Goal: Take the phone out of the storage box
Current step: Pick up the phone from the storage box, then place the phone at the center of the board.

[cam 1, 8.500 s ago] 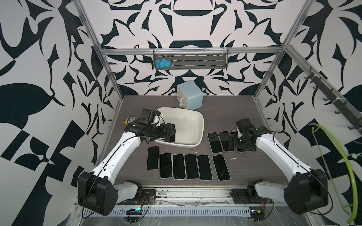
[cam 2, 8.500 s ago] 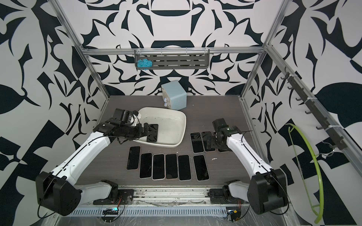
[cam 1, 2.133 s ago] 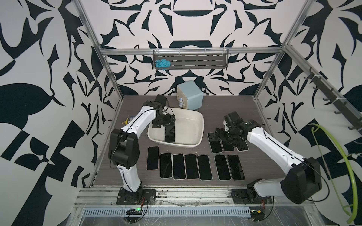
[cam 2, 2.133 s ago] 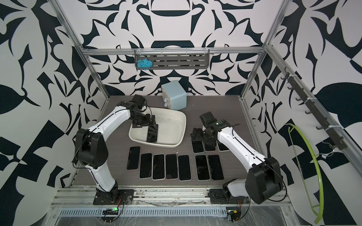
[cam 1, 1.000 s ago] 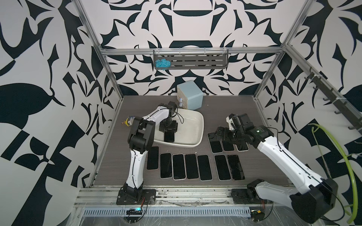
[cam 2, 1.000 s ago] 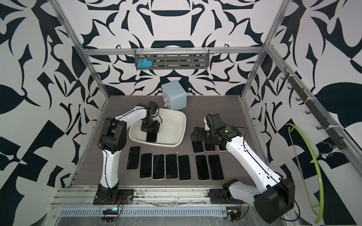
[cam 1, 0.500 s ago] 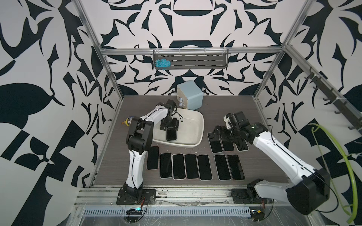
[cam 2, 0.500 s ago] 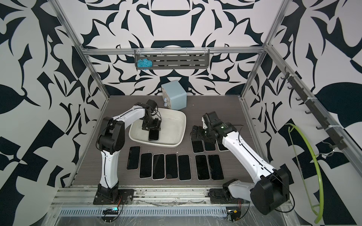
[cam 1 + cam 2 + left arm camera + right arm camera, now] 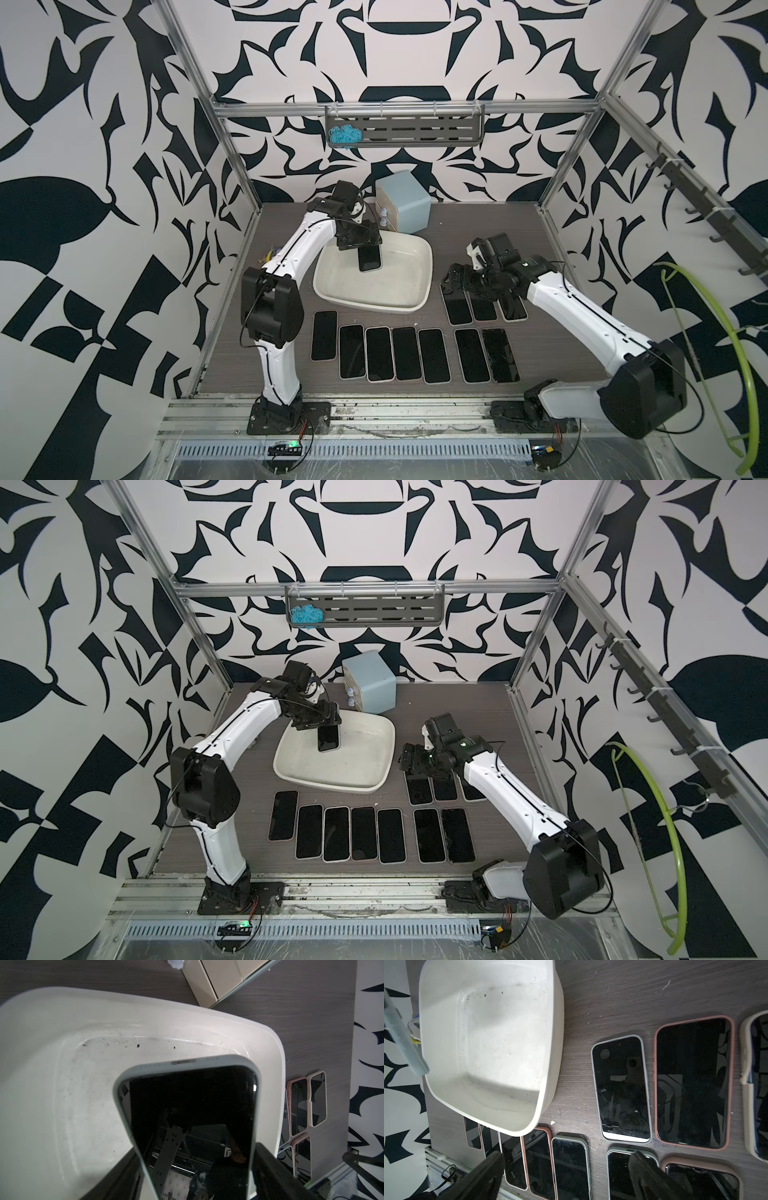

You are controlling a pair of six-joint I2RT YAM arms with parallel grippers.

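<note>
Phone [image 9: 369,259] aloft over storage box [image 9: 399,284]

A light-blue drawer cube [image 9: 405,205] stands on the table [image 9: 498,232]; above the cube hangs a grey rack [image 9: 415,142] holding a turquoise tangle [image 9: 344,135].

Eleven phones [image 9: 406,353] are counted: one phone [image 9: 369,258] over the storage box [image 9: 399,286], ten on the bench [image 9: 540,357]. One storage box, one light-blue drawer unit [image 9: 403,201] and one wall rack [image 9: 436,132] are seen.

Grey-cased phone [image 9: 369,259], screen dark, hangs above the shallow white storage box [image 9: 390,284].
</note>
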